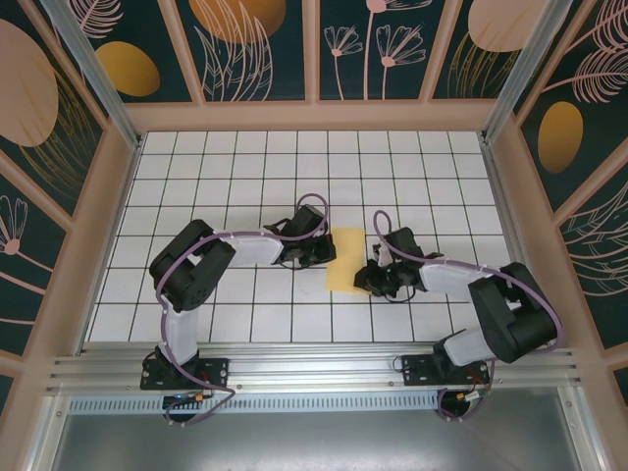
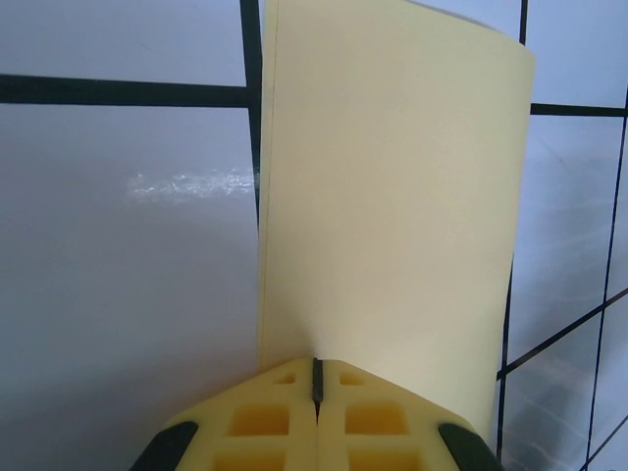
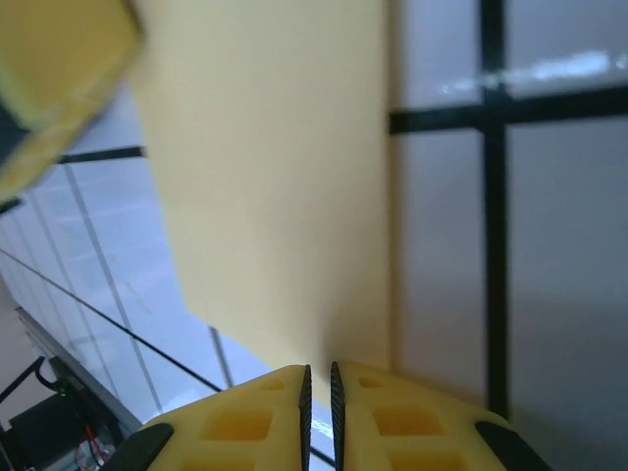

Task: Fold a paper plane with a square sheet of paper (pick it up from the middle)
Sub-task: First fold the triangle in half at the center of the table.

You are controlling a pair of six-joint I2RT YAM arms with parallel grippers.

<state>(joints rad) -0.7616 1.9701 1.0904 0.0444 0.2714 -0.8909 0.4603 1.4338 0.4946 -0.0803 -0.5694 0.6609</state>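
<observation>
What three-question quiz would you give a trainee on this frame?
1. True or false: the sheet of paper lies against the far edge of the table.
2. Which fingers pinch the paper? A) the left fingers alone B) the right fingers alone C) both
3. Fill in: the grid lines on the table are ___.
Key: 1 false, it sits mid-table; 2 A; 3 black.

Robot lab cell (grid-tiled table [image 1: 245, 157], aluminium frame [image 1: 314, 358], patterned wall panels [image 1: 255, 49])

No writing looks legible on any surface.
</observation>
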